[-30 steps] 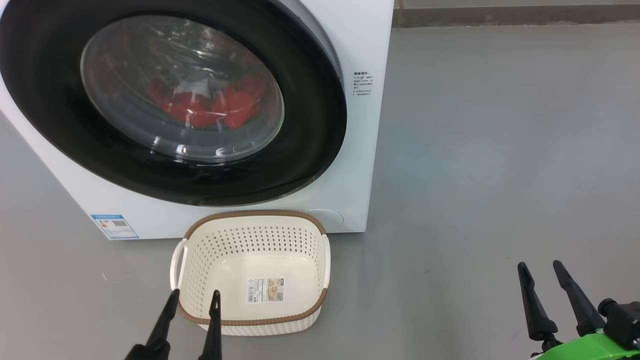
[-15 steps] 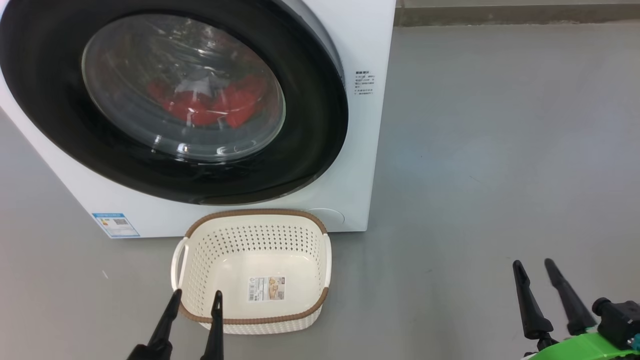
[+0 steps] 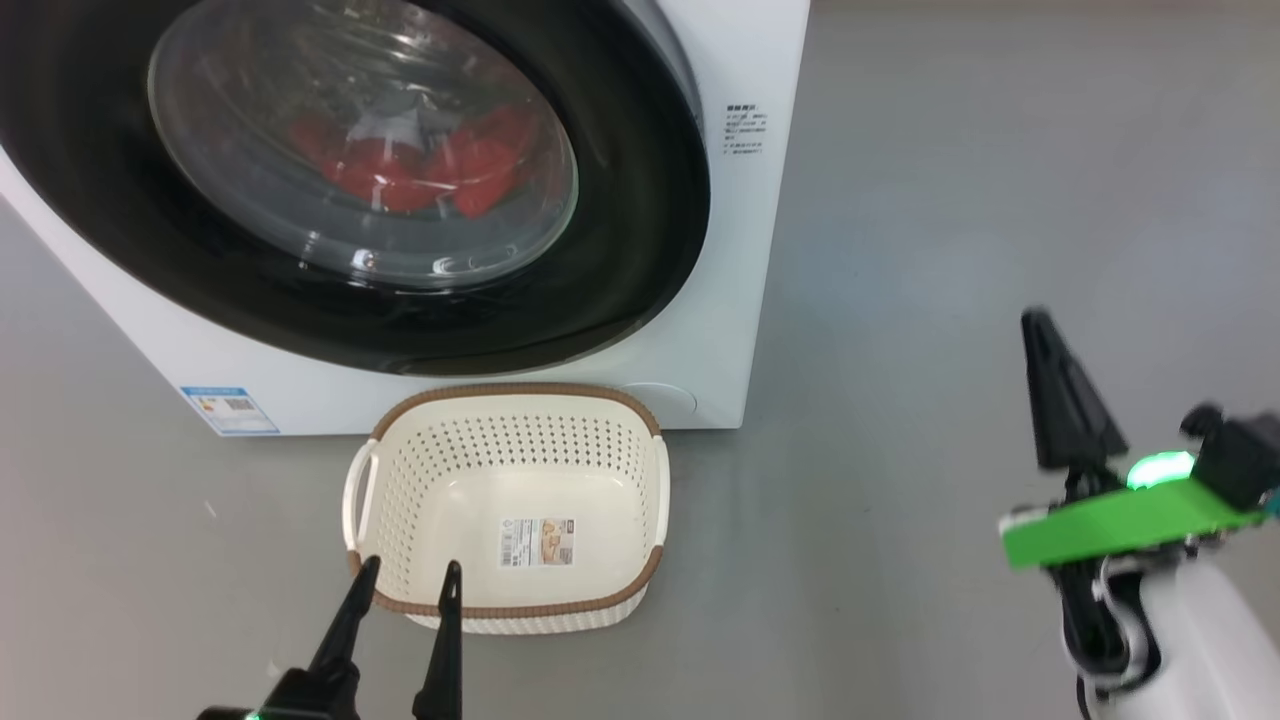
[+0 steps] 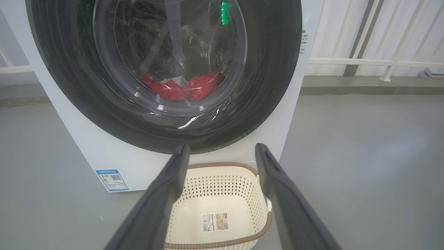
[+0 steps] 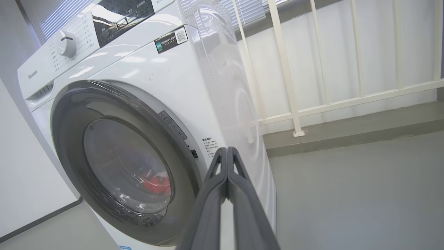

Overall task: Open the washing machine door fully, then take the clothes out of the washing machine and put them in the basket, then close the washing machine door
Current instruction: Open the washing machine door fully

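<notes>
The washing machine (image 3: 745, 250) fills the upper left of the head view. Its black-rimmed door (image 3: 630, 200) covers the drum, and in the right wrist view the door's (image 5: 69, 146) right edge stands slightly off the white front (image 5: 156, 76). Red clothes (image 3: 440, 165) lie behind the glass, also seen as clothes (image 4: 187, 86) and clothes (image 5: 158, 184). The cream basket (image 3: 520, 392) stands on the floor below the door. My left gripper (image 3: 411, 565) is open at the basket's near rim (image 4: 222, 165), with the left gripper (image 4: 222, 147) holding nothing. My right gripper (image 3: 1037, 322) is shut and empty, right of the machine; the right gripper (image 5: 227, 150) points at the door's right edge.
Grey floor (image 3: 950, 250) spreads to the right of the machine. A white railing (image 5: 288, 86) runs behind it on a low kerb. The control panel with its dial (image 5: 66, 43) is at the machine's top. A blue label (image 3: 228, 410) marks the lower left front.
My right gripper has shut and risen from the lower right corner toward the machine. The head view has shifted slightly. My left gripper stays open by the basket.
</notes>
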### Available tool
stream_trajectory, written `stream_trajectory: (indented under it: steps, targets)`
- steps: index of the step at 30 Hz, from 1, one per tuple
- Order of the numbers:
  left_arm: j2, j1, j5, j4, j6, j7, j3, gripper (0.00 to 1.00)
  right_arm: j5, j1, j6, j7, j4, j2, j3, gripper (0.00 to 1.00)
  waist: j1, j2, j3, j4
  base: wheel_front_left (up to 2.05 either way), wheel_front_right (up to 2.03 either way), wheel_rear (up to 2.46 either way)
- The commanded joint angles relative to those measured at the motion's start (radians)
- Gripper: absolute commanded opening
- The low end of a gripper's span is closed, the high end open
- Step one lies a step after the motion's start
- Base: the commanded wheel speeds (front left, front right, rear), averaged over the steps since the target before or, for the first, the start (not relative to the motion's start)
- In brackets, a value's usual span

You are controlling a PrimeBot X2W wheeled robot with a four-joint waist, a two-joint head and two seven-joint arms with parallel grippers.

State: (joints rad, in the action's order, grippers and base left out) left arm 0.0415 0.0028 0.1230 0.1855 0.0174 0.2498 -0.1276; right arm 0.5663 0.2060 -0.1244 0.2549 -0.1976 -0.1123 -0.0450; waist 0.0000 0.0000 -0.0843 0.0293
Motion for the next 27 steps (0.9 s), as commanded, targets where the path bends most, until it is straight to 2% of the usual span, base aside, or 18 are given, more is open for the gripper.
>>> stream_trajectory:
  steps: [1,8,18,21,25,27]
  targets:
    - [0.009,-0.043,-0.005,-0.027,0.003,0.012,0.027,1.0,0.015,0.068,-0.006,0.007,0.024,-0.007,-0.021,0.0,0.0,0.0,-0.015,0.009,0.0,0.0,0.0]
    - [0.009,-0.076,-0.006,-0.023,0.002,0.012,0.011,1.0,0.079,0.267,-0.006,0.007,0.002,-0.024,-0.038,0.0,0.0,0.0,-0.054,0.039,0.0,0.0,0.0]
    - [0.009,-0.128,0.002,-0.014,0.007,0.012,-0.019,1.0,0.242,0.516,-0.006,0.007,-0.066,-0.077,-0.081,0.0,0.0,0.0,-0.113,0.076,0.0,0.0,0.0]
    - [0.009,-0.139,0.005,-0.014,0.009,0.012,-0.027,1.0,0.329,0.571,-0.006,0.007,-0.09,-0.105,-0.133,0.0,0.0,0.0,-0.128,0.086,0.0,0.0,0.0]
    - [0.009,-0.154,0.007,-0.013,0.011,0.012,-0.041,1.0,0.51,0.64,-0.006,-0.001,-0.123,-0.166,-0.222,0.0,0.0,0.0,-0.15,0.102,0.0,0.0,0.0]
    - [0.009,-0.158,0.008,-0.013,0.012,0.012,-0.045,1.0,0.548,0.656,-0.006,-0.01,-0.129,-0.188,-0.245,0.0,0.0,0.0,-0.156,0.106,0.0,0.0,0.0]
